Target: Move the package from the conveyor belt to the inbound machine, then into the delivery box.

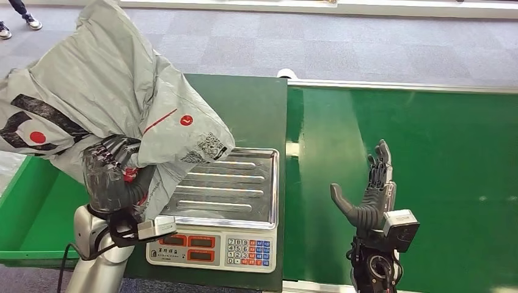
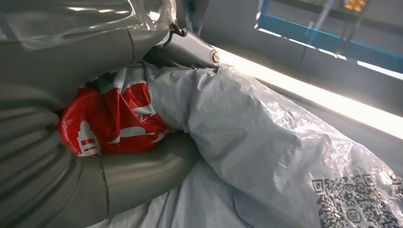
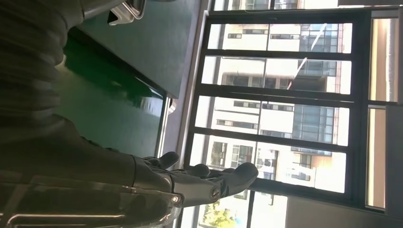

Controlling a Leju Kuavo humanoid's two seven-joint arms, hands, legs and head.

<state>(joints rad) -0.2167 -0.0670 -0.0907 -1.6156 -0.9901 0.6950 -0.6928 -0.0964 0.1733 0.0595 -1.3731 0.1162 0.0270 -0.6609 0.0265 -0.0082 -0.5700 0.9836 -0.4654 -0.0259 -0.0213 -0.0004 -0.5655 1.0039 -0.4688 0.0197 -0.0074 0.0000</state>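
Grey plastic is bunching inside the left hand (image 1: 113,174), which is gripping the package (image 1: 110,97) and holding it in the air over the left edge of the inbound machine (image 1: 229,189), partly above the green delivery box (image 1: 27,207). Over the green conveyor belt (image 1: 427,159), the right hand (image 1: 369,192) is hovering with fingers spread wide apart, gripping nothing.

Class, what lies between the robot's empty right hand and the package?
In the head view, the scale lies between the right hand and the package.
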